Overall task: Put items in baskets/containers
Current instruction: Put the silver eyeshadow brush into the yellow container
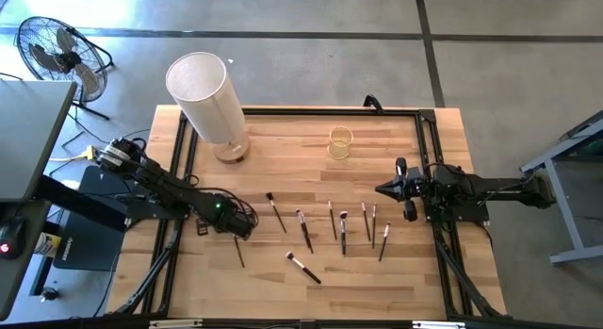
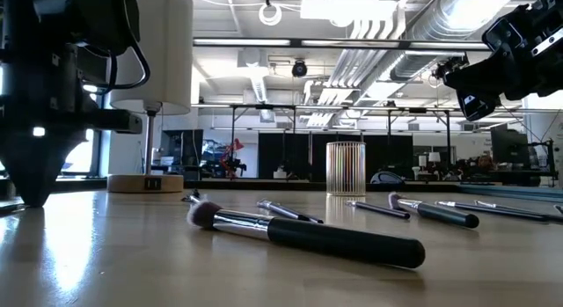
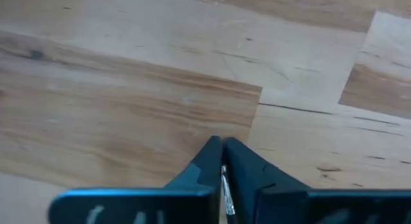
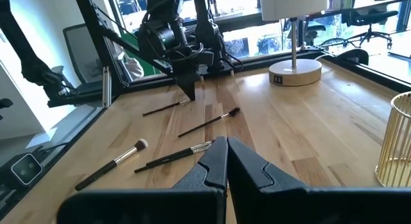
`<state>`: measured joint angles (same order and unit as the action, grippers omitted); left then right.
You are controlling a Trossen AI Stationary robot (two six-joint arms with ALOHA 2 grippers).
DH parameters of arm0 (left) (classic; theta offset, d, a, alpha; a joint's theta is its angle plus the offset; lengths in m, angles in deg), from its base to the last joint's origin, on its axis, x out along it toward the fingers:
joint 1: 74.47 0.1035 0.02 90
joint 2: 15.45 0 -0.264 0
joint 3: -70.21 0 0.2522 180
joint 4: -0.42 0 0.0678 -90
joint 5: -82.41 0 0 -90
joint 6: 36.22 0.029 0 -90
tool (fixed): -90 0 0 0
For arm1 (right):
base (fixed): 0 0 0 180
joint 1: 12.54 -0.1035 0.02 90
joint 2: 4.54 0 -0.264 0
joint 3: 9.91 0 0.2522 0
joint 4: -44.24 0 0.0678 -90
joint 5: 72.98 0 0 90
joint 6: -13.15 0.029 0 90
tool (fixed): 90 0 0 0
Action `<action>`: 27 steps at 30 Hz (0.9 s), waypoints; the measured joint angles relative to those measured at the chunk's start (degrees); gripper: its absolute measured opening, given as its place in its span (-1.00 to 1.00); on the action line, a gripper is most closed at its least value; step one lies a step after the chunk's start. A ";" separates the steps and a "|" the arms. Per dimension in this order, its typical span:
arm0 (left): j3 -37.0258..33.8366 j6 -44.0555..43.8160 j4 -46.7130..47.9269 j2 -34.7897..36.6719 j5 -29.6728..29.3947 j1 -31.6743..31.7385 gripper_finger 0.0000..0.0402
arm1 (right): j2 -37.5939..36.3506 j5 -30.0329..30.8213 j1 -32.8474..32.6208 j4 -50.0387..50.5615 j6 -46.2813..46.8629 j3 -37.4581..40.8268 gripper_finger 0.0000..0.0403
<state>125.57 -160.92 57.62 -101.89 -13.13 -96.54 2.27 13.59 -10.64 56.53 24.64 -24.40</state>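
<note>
Two shut hands, left (image 1: 241,227) gripping a brush (image 3: 225,192), white lamp (image 1: 205,95) behind.

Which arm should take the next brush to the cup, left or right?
Left, probably. The left gripper is down at the table with its jaws shut, apparently on the leftmost brush, though the grip itself isn't clear. The right gripper is shut and empty, raised above the table, nearer the cup.
</note>
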 joint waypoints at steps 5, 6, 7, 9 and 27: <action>0.61 0.78 -1.23 -0.05 -0.56 -0.08 -0.99 | 0.00 0.02 0.00 0.00 0.00 0.00 -1.00; 1.24 0.80 -0.86 -0.14 -0.85 -0.09 -0.99 | 0.00 0.01 -0.01 0.00 0.00 0.00 -1.00; 1.86 0.79 -0.58 -0.25 -1.38 -0.09 -0.99 | 0.00 0.00 -0.01 -0.01 0.00 0.00 -1.00; 3.93 1.10 -1.27 -0.45 -4.75 0.06 -1.00 | 0.00 0.00 0.00 -0.02 0.00 0.00 -1.00; 22.42 9.60 6.22 -1.37 -24.46 0.02 -1.00 | -0.02 0.01 -0.01 -0.02 0.00 0.00 -1.00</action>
<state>148.00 -151.33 63.84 -103.26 -37.59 -96.52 2.24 13.60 -10.66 56.51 24.64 -24.40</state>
